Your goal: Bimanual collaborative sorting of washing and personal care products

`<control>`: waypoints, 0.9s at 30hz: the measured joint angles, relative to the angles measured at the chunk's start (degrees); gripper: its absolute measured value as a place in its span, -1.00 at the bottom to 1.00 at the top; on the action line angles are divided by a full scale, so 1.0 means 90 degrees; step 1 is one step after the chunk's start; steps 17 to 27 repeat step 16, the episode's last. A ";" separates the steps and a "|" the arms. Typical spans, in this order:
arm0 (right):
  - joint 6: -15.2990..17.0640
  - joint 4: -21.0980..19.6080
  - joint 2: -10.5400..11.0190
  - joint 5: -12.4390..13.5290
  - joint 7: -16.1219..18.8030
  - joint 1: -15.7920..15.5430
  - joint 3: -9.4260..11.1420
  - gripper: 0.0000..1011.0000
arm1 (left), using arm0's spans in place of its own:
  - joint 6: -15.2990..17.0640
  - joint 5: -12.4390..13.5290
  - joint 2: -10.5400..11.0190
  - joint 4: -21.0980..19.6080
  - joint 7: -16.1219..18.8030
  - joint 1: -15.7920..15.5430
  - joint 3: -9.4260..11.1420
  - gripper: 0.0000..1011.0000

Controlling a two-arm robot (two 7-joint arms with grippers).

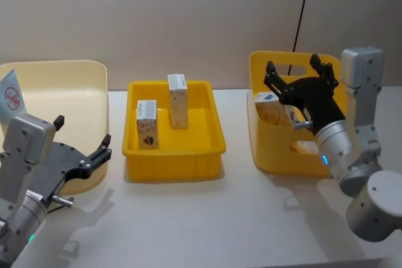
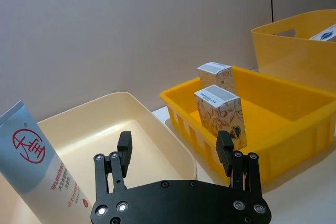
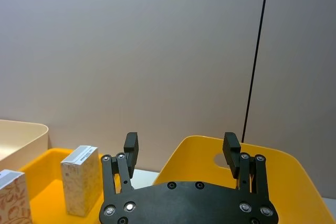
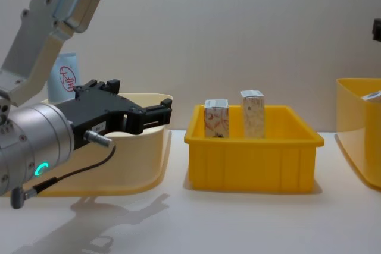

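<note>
Yellow centre tray point(image 1: 174, 152) holds two floral cartons point(image 1: 147, 124); tube point(image 2: 37, 171) in cream bin left of it. Left end effector point(image 1: 80, 149) and right end effector point(image 1: 296, 70) both spread, empty. Between picks; next: grab a carton.

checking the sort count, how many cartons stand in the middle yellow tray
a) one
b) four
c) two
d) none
c: two cartons, a near one and a far one, stand upright and apart in the middle tray, with the left gripper and the right gripper both open and holding nothing.
</note>
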 joint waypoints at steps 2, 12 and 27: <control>0.0000 -0.0036 0.0049 0.0053 -0.0002 -0.0054 -0.0054 0.98 | 0.0000 0.0000 0.0000 0.0000 0.0000 0.0000 0.0000 0.98; 0.0002 -0.0300 0.0412 0.0453 -0.0067 -0.0466 -0.0463 0.98 | 0.0000 0.0000 0.0000 0.0000 0.0000 0.0000 0.0000 0.98; 0.0006 -0.0442 0.0613 0.0668 -0.0102 -0.0697 -0.0691 0.98 | 0.0000 0.0000 0.0000 0.0000 0.0000 0.0000 0.0000 0.98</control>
